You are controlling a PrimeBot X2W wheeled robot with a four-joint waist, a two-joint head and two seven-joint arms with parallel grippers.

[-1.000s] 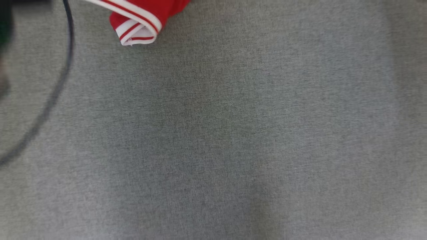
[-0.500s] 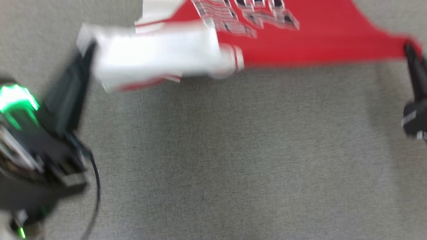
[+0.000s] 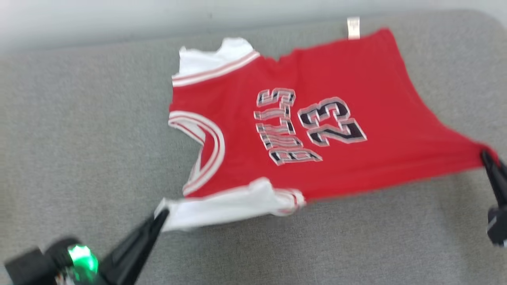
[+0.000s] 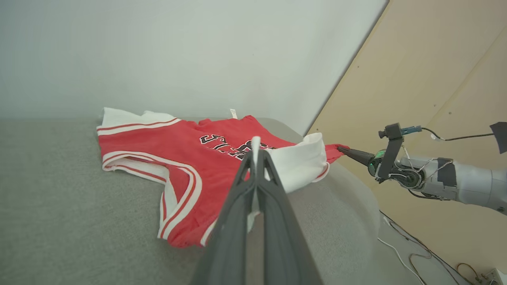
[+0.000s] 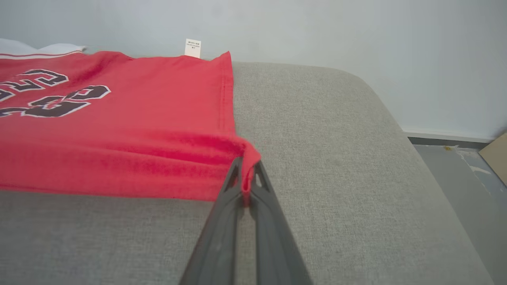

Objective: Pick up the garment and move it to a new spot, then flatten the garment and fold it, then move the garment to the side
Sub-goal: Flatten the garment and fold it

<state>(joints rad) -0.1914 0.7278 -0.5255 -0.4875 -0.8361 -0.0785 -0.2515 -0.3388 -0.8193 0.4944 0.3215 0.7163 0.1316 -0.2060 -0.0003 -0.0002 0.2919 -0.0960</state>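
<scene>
Garment [image 3: 317,130], a red jersey, lay spread on the grey cushion [image 3: 79,118] in the head view, your left claw [image 3: 160,215] pinched shut on its white turned-over shoulder, your right claw [image 3: 485,156] clamped on the near hem corner. In the left wrist view that shoulder was bunched; flattening wanted you to draw both corners apart, low and evenly. The right wrist view showed a pale wall [image 5: 317,27] behind and floor [image 5: 455,166] beside the cushion's rounded edge.

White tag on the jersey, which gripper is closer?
Right. The right gripper pinches the jersey's hem corner, same end as the tag; left gripper holds the white fold, opposite end.
</scene>
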